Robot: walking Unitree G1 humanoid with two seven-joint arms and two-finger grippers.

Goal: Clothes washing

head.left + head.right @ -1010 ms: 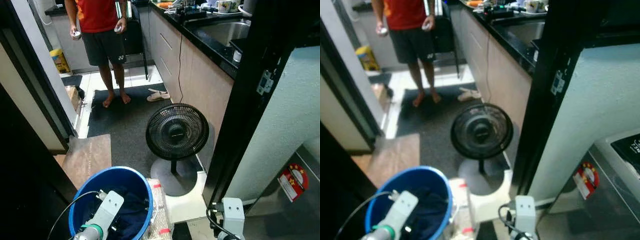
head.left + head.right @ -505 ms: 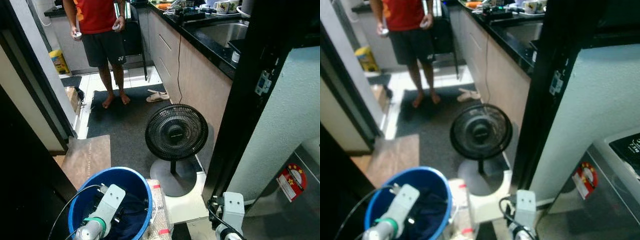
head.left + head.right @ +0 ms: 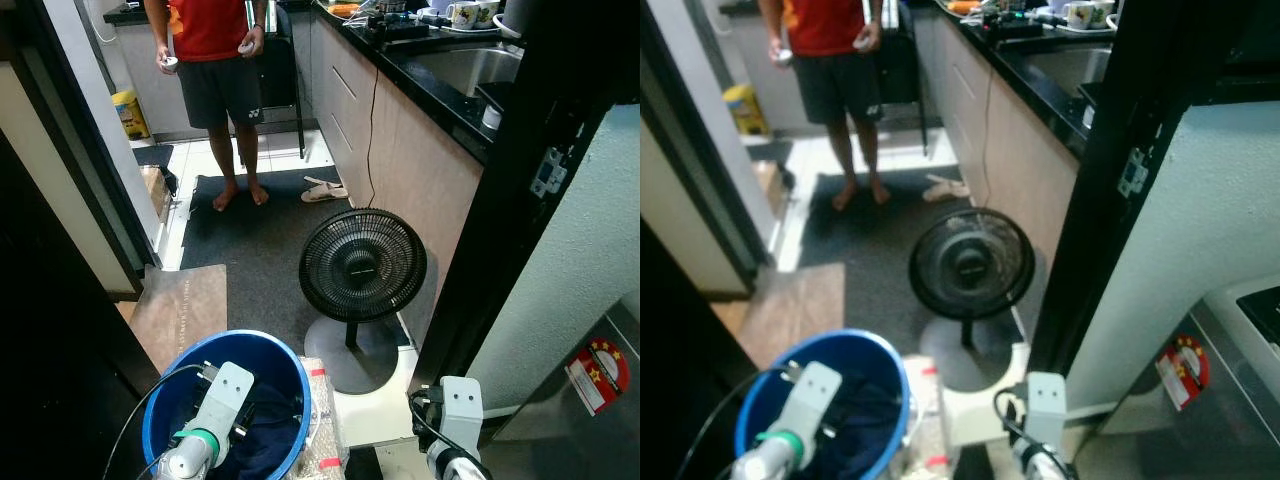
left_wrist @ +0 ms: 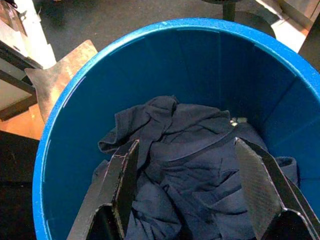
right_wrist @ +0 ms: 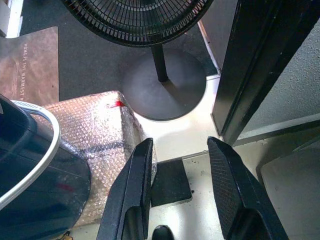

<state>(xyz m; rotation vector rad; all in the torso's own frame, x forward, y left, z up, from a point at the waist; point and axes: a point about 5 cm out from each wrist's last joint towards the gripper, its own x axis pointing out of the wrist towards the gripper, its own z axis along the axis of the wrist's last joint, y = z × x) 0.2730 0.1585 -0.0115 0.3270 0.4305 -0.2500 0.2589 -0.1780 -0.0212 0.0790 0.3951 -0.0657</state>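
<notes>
A round blue laundry bucket (image 3: 290, 372) stands on the floor at the lower left, holding crumpled dark navy clothes (image 4: 185, 150). My left gripper (image 4: 187, 170) hangs just over the bucket's mouth, fingers (image 4: 125, 175) spread wide above the clothes and holding nothing. The left arm (image 3: 215, 420) shows over the bucket in the head views. My right gripper (image 5: 177, 180) is open and empty, low over the pale floor beside a bubble-wrapped box (image 5: 95, 135). The right wrist (image 3: 455, 415) shows at the bottom.
A black pedestal fan (image 3: 362, 267) stands just ahead on a round base. A person (image 3: 215, 60) stands barefoot on the dark mat farther off. Kitchen cabinets and counter (image 3: 420, 90) run along the right. A black door frame (image 3: 520, 190) and a grey appliance (image 3: 590, 400) close in on the right.
The camera has turned slightly, shifting the scene to the right. Both arms stay in about the same places, with the left still over the bucket.
</notes>
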